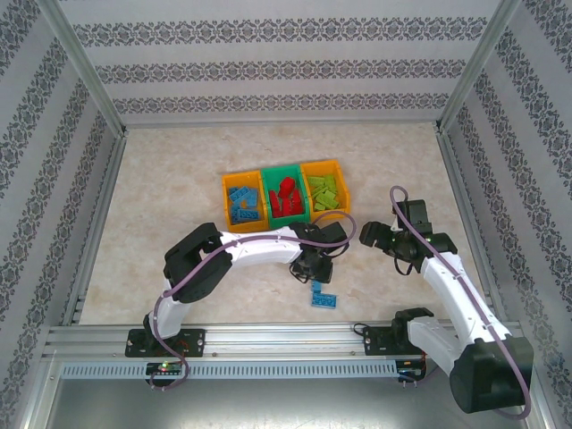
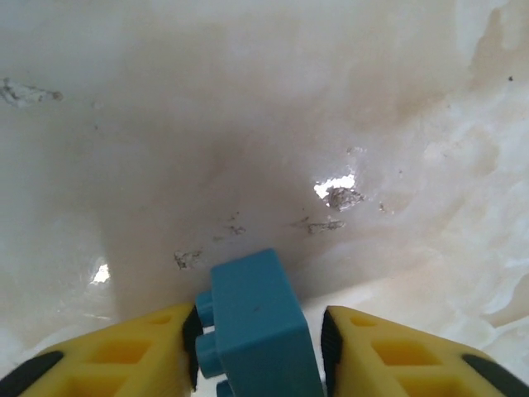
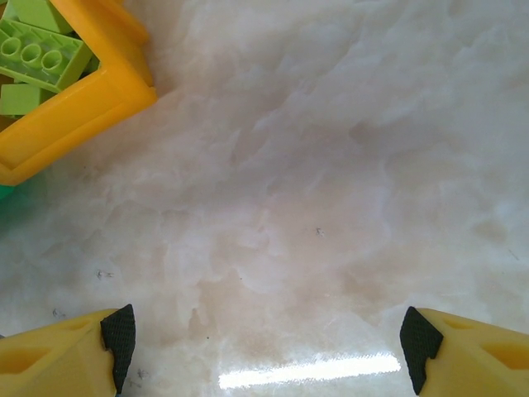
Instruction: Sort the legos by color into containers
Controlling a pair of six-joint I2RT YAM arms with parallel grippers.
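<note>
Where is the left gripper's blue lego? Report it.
Left wrist view, bottom centre: the blue lego is between the left gripper's yellow fingers over bare table. From above, that gripper hangs just nearer than the bins.

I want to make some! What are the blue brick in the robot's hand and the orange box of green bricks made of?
Blue brick: looks like hard plastic, smooth and matte, with moulded round studs. Orange box: probably plastic too, slightly shiny, with thick rounded walls.

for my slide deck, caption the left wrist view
Left gripper closing on a blue lego over the pale table
</note>
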